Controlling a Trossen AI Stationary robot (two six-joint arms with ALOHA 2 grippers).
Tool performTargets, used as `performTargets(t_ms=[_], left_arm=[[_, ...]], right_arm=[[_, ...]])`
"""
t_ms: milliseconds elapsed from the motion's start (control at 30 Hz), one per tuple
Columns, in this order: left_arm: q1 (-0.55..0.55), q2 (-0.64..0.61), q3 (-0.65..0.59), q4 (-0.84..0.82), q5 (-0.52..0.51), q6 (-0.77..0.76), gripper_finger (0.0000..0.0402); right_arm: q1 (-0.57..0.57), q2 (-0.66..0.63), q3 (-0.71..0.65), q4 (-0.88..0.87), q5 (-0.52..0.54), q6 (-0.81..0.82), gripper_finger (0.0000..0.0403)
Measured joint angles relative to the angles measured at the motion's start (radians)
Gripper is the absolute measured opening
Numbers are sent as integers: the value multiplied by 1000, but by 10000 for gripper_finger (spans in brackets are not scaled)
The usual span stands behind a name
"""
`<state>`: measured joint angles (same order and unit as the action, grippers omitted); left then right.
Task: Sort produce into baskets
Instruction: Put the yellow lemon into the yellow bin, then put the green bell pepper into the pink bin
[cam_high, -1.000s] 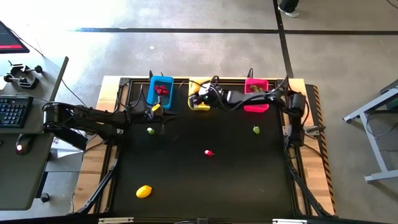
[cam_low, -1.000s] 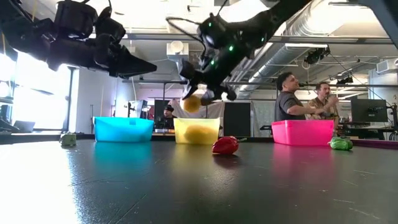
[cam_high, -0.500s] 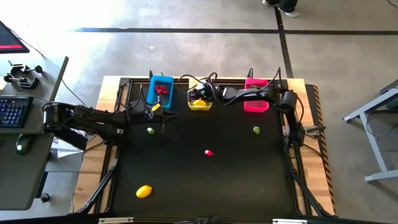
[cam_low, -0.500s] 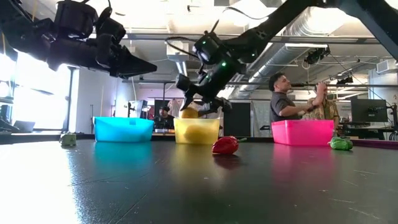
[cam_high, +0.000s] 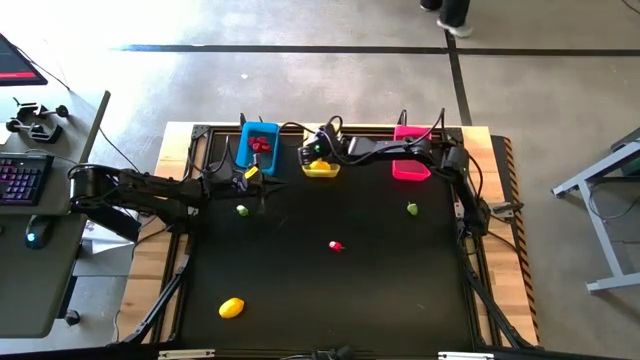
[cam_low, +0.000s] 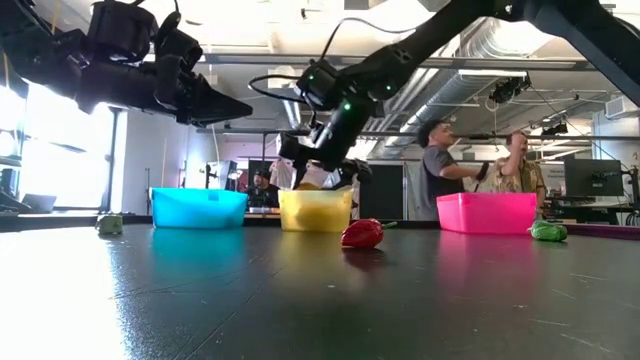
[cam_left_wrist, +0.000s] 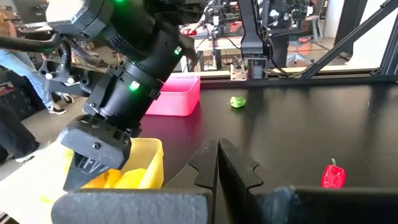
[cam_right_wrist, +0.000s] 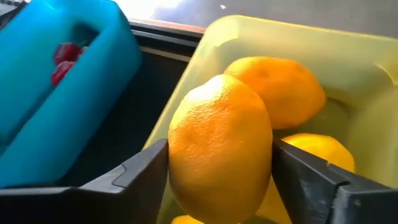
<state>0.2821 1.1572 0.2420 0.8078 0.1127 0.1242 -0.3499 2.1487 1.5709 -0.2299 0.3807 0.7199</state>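
No text, label, brand, number or sign can be read anywhere.

The right arm reaches from the right side across the far edge of the table, and its wrist tilts downward. The right gripper has its two dark fingers spread wide, one on each side of a yellow lemon. The left arm lies stretched from the left side, raised above the table. The left gripper has its fingers pressed together, holding nothing.
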Motion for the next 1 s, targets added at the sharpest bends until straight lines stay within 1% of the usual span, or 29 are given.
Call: performTargets(t_ms=[133,200,333,433,500,567,700,767,800,833,900,1000], left_arm=[[0,0,0,-2,0,0,1],[0,0,0,-2,0,0,1],[0,0,0,-3,0,0,1],[-1,0,0,-6,0,0,1],[-1,0,1,-18,0,0,1],[-1,0,1,-30,0,0,1],[-1,0,1,-42,0,0,1],[-1,0,1,-42,0,0,1],[-1,0,1,-42,0,1,1],[-1,0,1,-42,0,6,1],[-2,0,1,-44,0,9,1],[-2,0,1,-51,17,11,1]], right_arm=[[13,0,21,-13,4,-46,287],[22,0,33,-24,4,-101,297],[33,0,78,-47,13,-126,299],[32,-1,109,-116,17,-156,284],[28,-1,125,-169,41,-164,256],[17,-1,128,-205,47,-188,213],[0,-4,129,-263,-5,-305,100],[12,-21,129,-303,7,-373,40],[24,-33,129,-312,17,-402,21],[39,-44,129,-319,29,-428,12],[68,-60,128,-331,59,-468,17],[98,-79,65,-249,71,-493,8]])
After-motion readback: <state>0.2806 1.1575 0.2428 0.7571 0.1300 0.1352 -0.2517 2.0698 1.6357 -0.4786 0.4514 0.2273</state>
